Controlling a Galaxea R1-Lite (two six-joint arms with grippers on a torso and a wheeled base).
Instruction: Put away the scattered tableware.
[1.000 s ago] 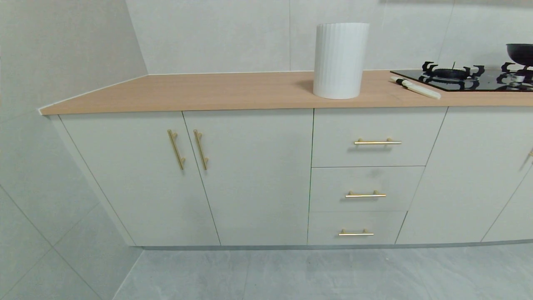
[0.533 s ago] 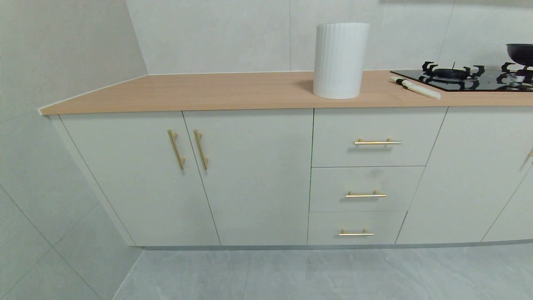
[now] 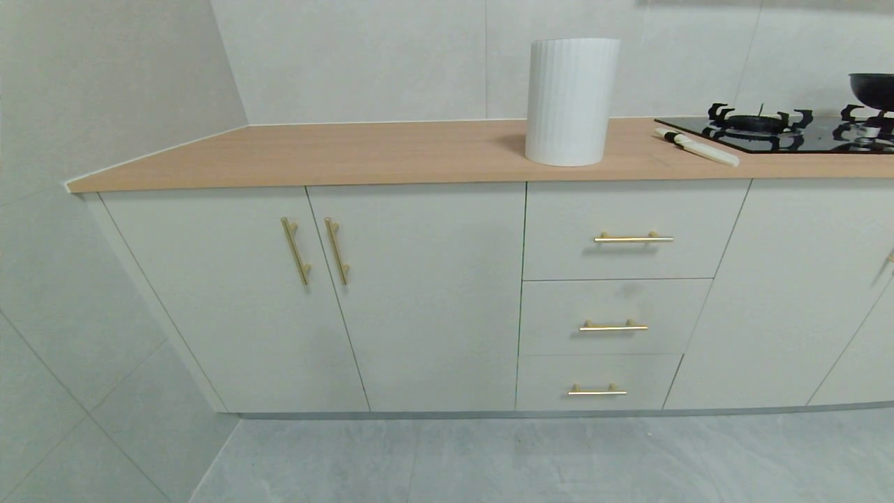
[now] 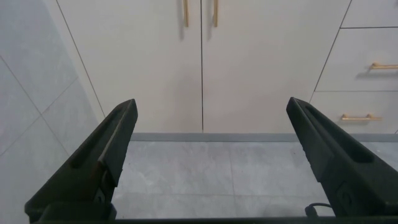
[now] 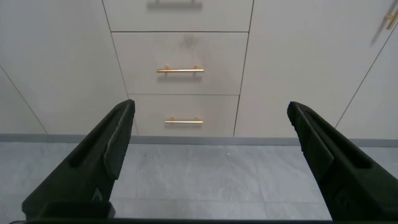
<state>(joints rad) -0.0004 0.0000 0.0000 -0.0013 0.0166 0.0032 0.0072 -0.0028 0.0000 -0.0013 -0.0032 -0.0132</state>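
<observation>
A tall white ribbed cylindrical holder (image 3: 571,101) stands on the wooden countertop (image 3: 363,154). To its right a cream-handled knife (image 3: 696,147) lies on the counter beside the black stove (image 3: 789,129). My left gripper (image 4: 211,112) is open, held low in front of the double cabinet doors (image 4: 200,56), with nothing between its fingers. My right gripper (image 5: 211,112) is open too, empty, low before the stack of drawers (image 5: 180,62).
Below the counter are two cabinet doors (image 3: 314,293) with gold handles and three drawers (image 3: 614,293). A dark pan (image 3: 873,87) sits on the stove at the far right. A tiled wall closes the left side; grey floor (image 3: 489,461) lies in front.
</observation>
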